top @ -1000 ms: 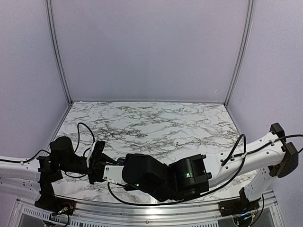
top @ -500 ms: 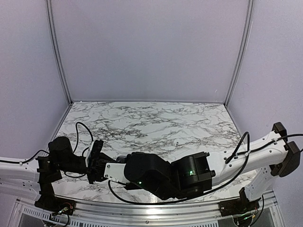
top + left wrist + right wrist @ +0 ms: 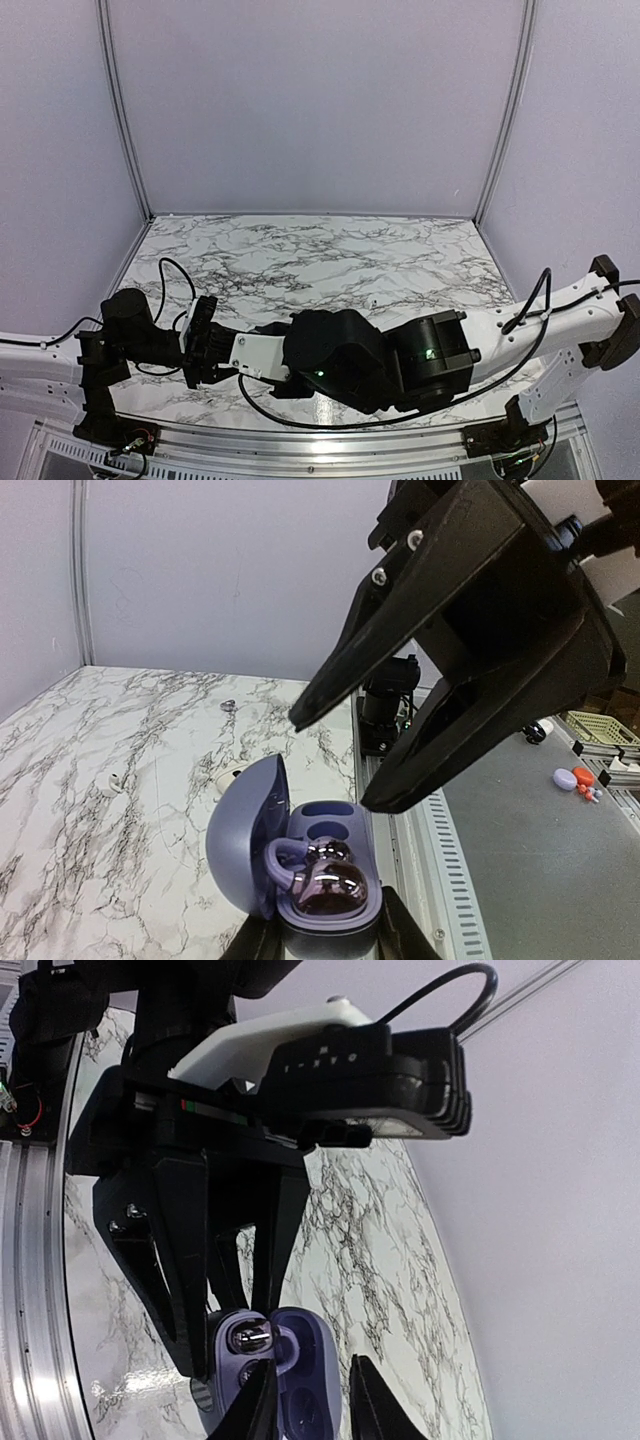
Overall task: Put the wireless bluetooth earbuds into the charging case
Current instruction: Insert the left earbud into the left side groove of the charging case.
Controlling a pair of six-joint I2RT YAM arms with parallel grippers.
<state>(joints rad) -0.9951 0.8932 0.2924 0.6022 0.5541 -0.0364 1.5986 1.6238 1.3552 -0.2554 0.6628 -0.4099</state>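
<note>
— Marble-patterned table (image 3: 330,255) under you, plain lavender walls (image 3: 320,100) around it. Both your arms are bunched at the near left corner, your right arm reaching across the front.

— Where is the case?

— Your left gripper (image 3: 322,940) has it. The charging case (image 3: 335,927) sits between those two fingers, clamped at its lower sides, close to the table's near edge. Its lid (image 3: 240,835) stands open on the side toward the marble.

— And the buds?

— You can see one glossy, dark purplish earbud (image 3: 325,888) seated in the near well, a looped fin curling toward the lid. Behind it is a second recess (image 3: 330,830); what it holds I cannot tell you. Two small pale bits (image 3: 113,778) lie on the marble beyond the lid, too small to identify.

— Right gripper?

— Your right gripper (image 3: 330,762) hangs just above the open case, angled down at it, jaws spread apart with nothing between them. As far as the left wrist view shows, its tips touch neither bud nor case. From its own wrist camera you look down onto the case, with the left gripper's fingers (image 3: 178,1270) flanking it.
</note>
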